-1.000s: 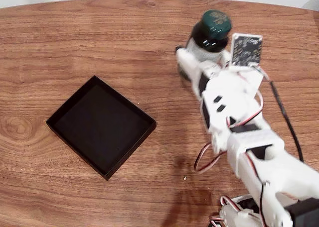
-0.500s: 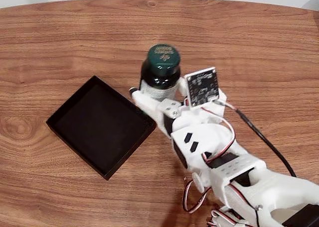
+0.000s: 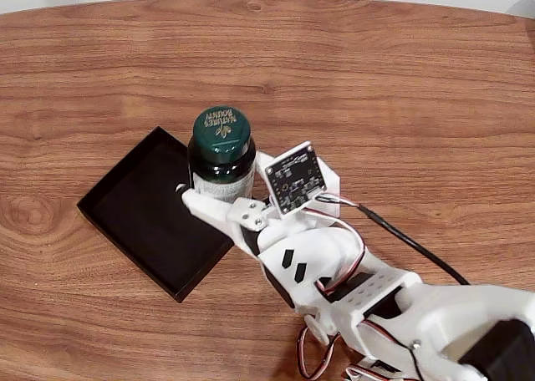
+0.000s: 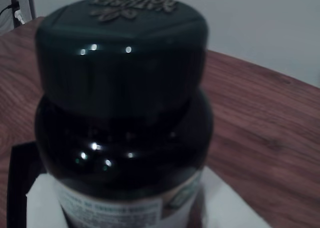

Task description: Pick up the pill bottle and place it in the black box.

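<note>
The pill bottle (image 3: 221, 151), dark amber with a green printed cap, is held upright above the right side of the black box (image 3: 138, 210) in the fixed view. My white gripper (image 3: 219, 199) is shut on the pill bottle's lower body, reaching in from the lower right. Up close in the wrist view, the pill bottle (image 4: 122, 118) shows its cap, dark shoulder and the top of its white label. White fingers (image 4: 42, 208) hug the label at both lower corners, and a strip of the black box (image 4: 17, 188) shows at the lower left.
A round-edged wooden table (image 3: 401, 80) carries everything. My white arm (image 3: 376, 306) with red and black wires crosses the lower right, and a black cable (image 3: 410, 243) trails to the right. A pale wall lies beyond the table's far edge.
My gripper has carried the bottle from the table's upper right, down and to the left, until it hangs over the box's right side. The box has not moved.
</note>
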Robot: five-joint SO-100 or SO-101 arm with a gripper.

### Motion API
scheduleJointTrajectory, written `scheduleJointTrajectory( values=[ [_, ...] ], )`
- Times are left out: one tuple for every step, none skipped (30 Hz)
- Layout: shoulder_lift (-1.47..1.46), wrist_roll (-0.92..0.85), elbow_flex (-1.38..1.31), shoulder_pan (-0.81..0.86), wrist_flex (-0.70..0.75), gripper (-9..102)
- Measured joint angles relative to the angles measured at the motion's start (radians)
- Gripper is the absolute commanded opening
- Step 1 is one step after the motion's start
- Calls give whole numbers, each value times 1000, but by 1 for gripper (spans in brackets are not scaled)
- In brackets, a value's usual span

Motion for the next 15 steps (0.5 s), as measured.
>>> scheduleJointTrajectory(
  values=[
    [-25, 0, 0, -8, -23, 19],
    [-54, 0, 0, -15, -51, 19],
    [-87, 0, -2, -21, -81, 18],
    [-123, 0, -3, -26, -110, 18],
    [-158, 0, -11, -31, -140, 18],
    [-193, 0, -23, -35, -164, 18],
    [-229, 0, -38, -37, -189, 18],
    [-261, 0, -52, -38, -212, 18],
    [-293, 0, -67, -38, -235, 18],
    [-322, 0, -80, -38, -258, 18],
    [-351, 0, -94, -38, -279, 18],
    [-383, 0, -106, -38, -301, 18],
    [-411, 0, -118, -38, -318, 18],
    [-436, 0, -127, -38, -333, 18],
    [-457, 0, -137, -38, -345, 18]
  ],
)
